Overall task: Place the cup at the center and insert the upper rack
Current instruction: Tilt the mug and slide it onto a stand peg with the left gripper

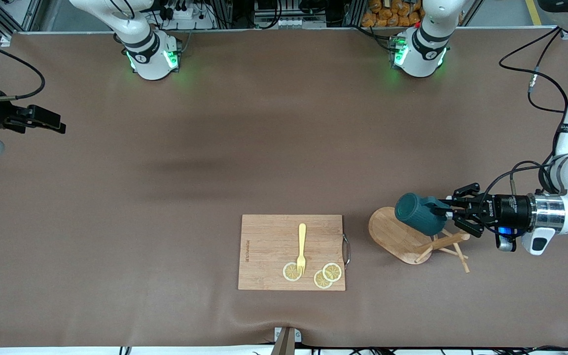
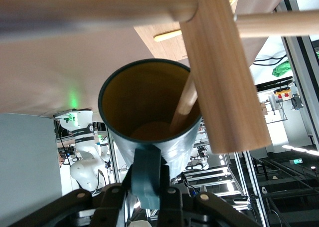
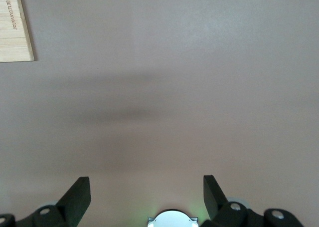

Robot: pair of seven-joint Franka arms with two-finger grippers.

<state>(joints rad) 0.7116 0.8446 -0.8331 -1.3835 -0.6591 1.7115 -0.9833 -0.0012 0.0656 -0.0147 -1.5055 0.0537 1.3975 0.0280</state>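
The dark teal cup point(image 1: 417, 213) is held on its side by its handle in my left gripper point(image 1: 449, 211), which is shut on it. It hangs over the wooden upper rack point(image 1: 395, 235), which stands upright with its oval base flat on the table and its post and pegs point(image 1: 449, 245) toward the left arm's end. In the left wrist view the cup point(image 2: 149, 117) shows its yellowish inside, with a thin peg point(image 2: 185, 100) reaching into its mouth beside the thick post point(image 2: 224, 72). My left gripper point(image 2: 148, 194) clamps the handle. My right gripper point(image 1: 47, 121) waits open and empty at the right arm's end.
A rectangular wooden cutting board point(image 1: 269, 236) with a yellow fork point(image 1: 301, 246) and lemon slices point(image 1: 327, 276) lies beside the rack, toward the right arm's end. Its corner shows in the right wrist view point(image 3: 15, 27), where the right gripper point(image 3: 147, 192) hangs over bare brown table.
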